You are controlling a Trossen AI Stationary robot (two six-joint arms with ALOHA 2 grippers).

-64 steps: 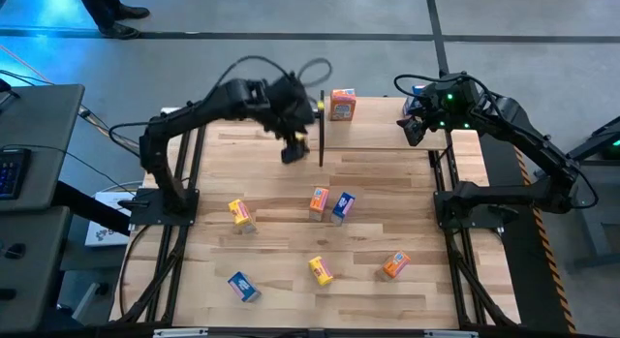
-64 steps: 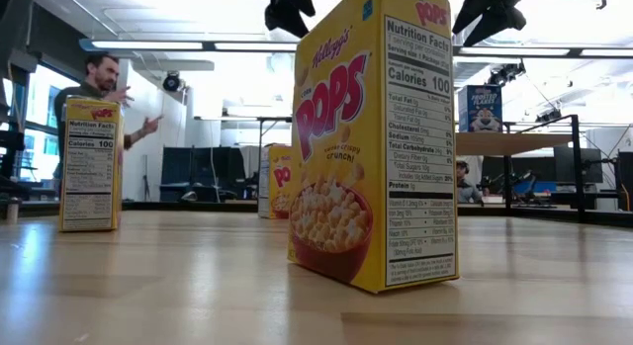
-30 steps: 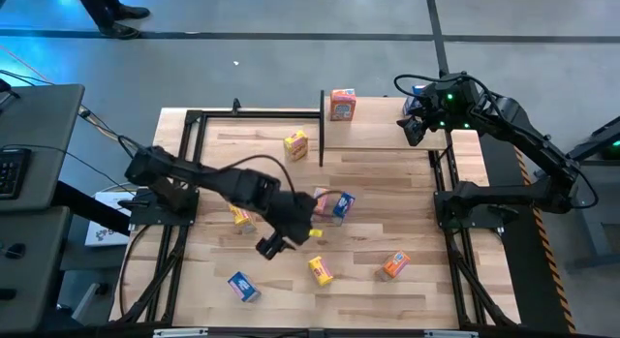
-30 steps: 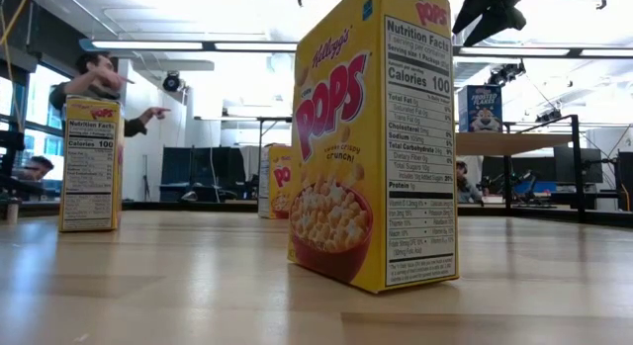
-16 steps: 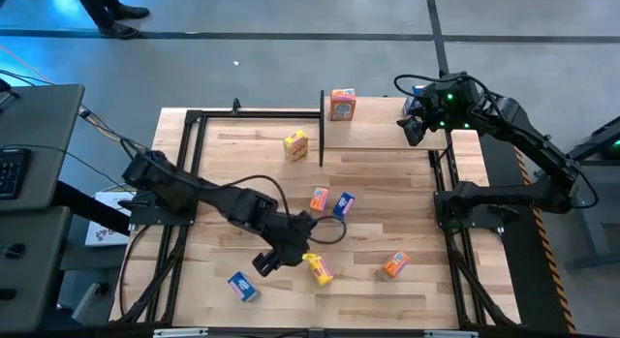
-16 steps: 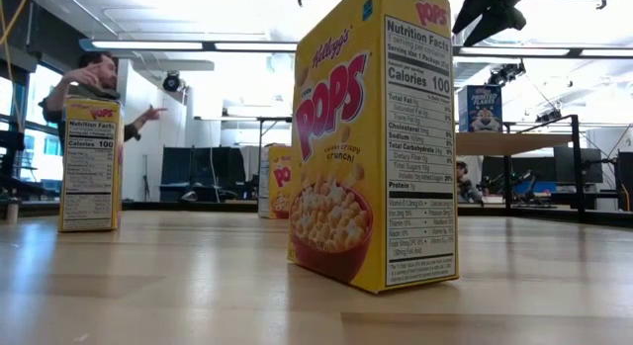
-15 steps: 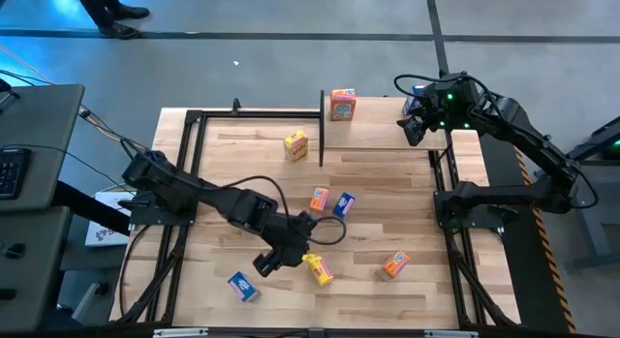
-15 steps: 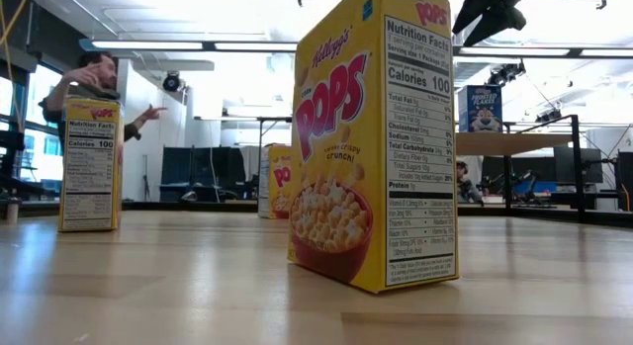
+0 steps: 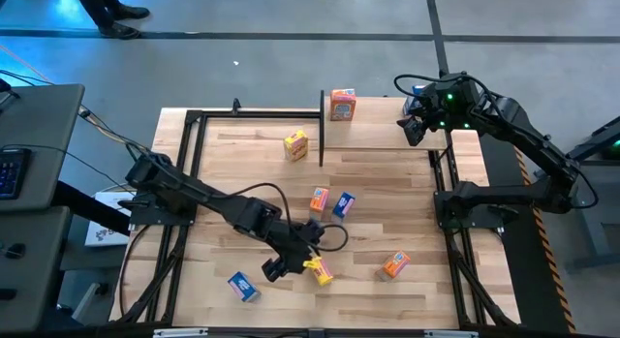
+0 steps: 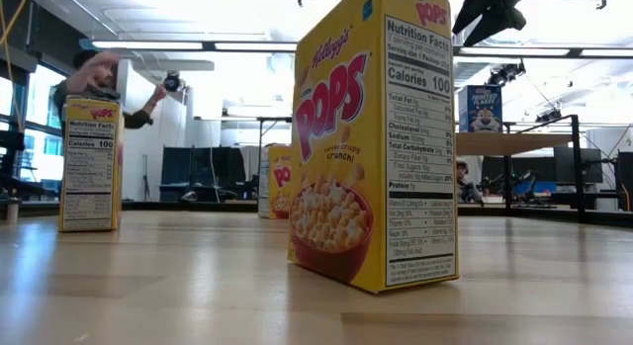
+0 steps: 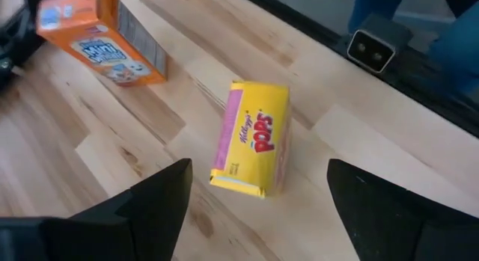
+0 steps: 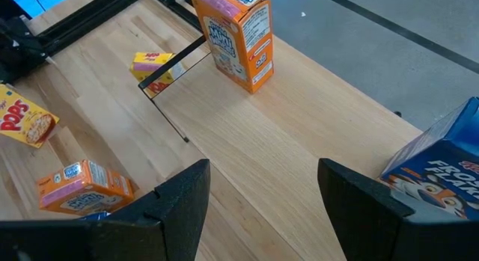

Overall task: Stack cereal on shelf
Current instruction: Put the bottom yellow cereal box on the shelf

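Observation:
A yellow cereal box (image 11: 251, 137) stands upright near the table's front edge (image 9: 321, 271), large in the low view (image 10: 376, 137). My left gripper (image 9: 309, 258) hovers just above it, open, a finger on either side (image 11: 258, 209), touching nothing. The shelf (image 9: 378, 135) at the far right carries an orange box (image 9: 342, 104) and a blue box (image 12: 441, 164). My right gripper (image 9: 413, 128) waits open above the shelf's right end.
More boxes stand on the table: yellow (image 9: 295, 144) beside the shelf's black post, orange (image 9: 319, 199) and blue (image 9: 342, 205) at the middle, orange (image 9: 395, 265) near right, blue (image 9: 243, 286) near left. A small camera (image 11: 372, 48) sits at the front edge.
My left gripper has moved toward the table's near edge, sinking toward the yellow box, which now lies between its open fingers. The box has not moved. My right arm has kept still.

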